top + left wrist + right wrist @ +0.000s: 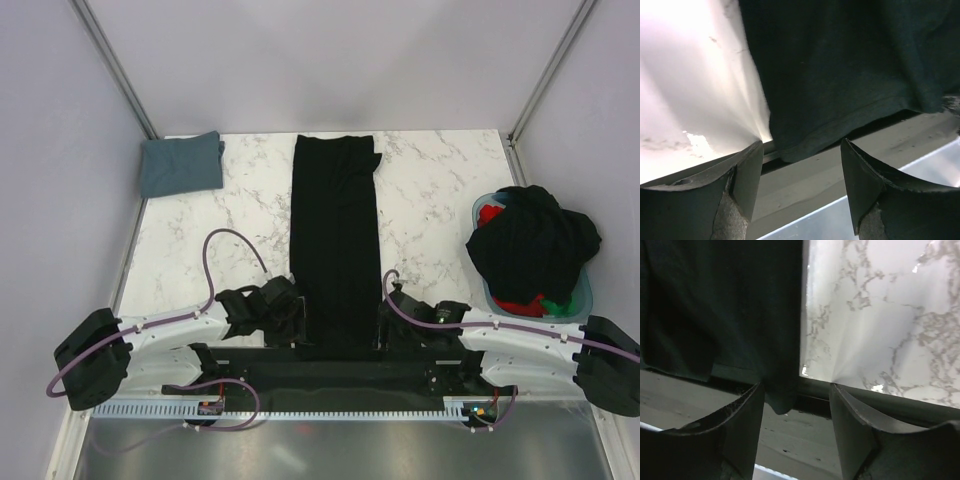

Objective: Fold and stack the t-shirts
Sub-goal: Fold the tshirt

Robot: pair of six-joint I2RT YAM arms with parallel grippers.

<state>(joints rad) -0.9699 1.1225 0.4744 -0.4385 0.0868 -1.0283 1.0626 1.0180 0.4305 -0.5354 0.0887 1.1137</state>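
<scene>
A black shirt (335, 240) lies down the middle of the table (440, 200) as one long narrow strip, folded lengthwise. It runs from the far edge to the near edge. Its side edges are straight and its hem reaches just over the near lip of the table.

The left gripper (290, 315) sits low at the near edge, just beside the strip's left side. Its fingers (747, 175) are apart with the shirt's near left corner loose between them. The right gripper (392, 320) mirrors it at the strip's right side, jaws also spread, with the near right corner between them. In the right wrist view the shirt's near right corner droops past the table lip, close by one finger (752, 415).

A folded shirt (181, 163), grey-blue, lies in the far left corner, well apart from the strip. A basket (585, 295) stands at the right edge, heaped with a pile (535, 245) of black, red and green cloth that spills over its rim. Bare marble shows on both sides of the strip, narrower on the right between strip and basket
</scene>
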